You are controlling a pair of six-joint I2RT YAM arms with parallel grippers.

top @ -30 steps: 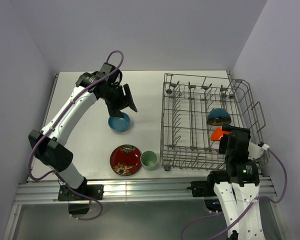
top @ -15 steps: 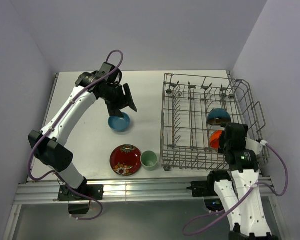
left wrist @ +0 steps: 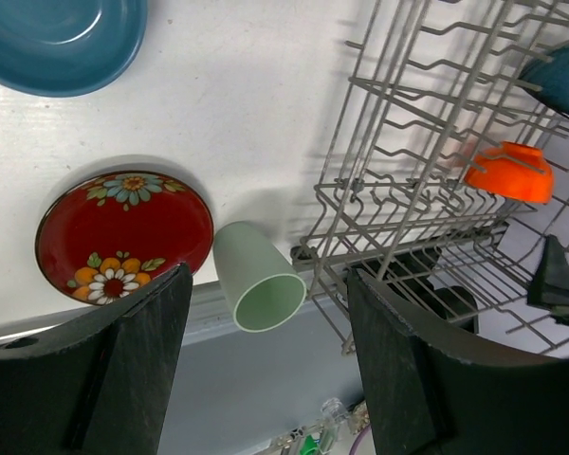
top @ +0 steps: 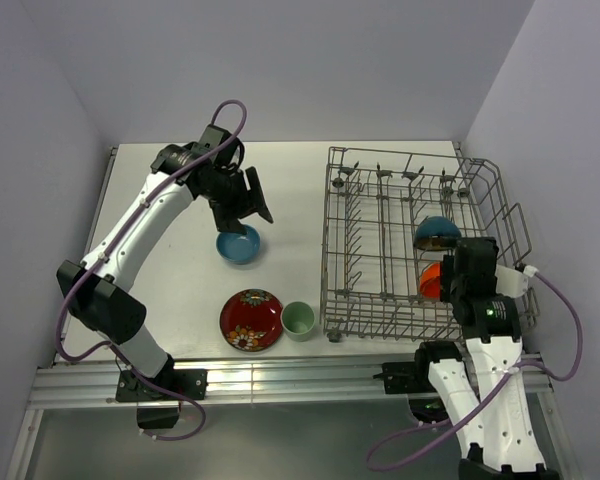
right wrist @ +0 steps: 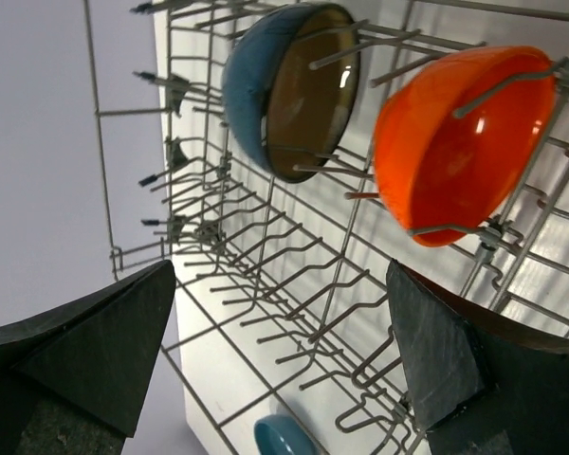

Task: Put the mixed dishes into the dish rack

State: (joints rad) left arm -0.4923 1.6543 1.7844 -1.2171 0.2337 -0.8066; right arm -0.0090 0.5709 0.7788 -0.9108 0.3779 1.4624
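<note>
The dish rack stands on the right half of the table. Inside it, propped on edge between tines, are an orange-red bowl and a dark bowl with a teal outside and brown inside. My right gripper hovers open just near the orange bowl, holding nothing. The blue bowl, the red patterned plate and the pale green cup sit on the table left of the rack. My left gripper hangs open and empty above the blue bowl.
Walls close in the table at the back and on both sides. A metal rail runs along the near edge by the arm bases. The rack's left rows of tines hold no dishes.
The right gripper has opened wide and let go of the orange-red bowl, which now rests in the rack. The right arm has drawn back a little. The left arm has not moved.
</note>
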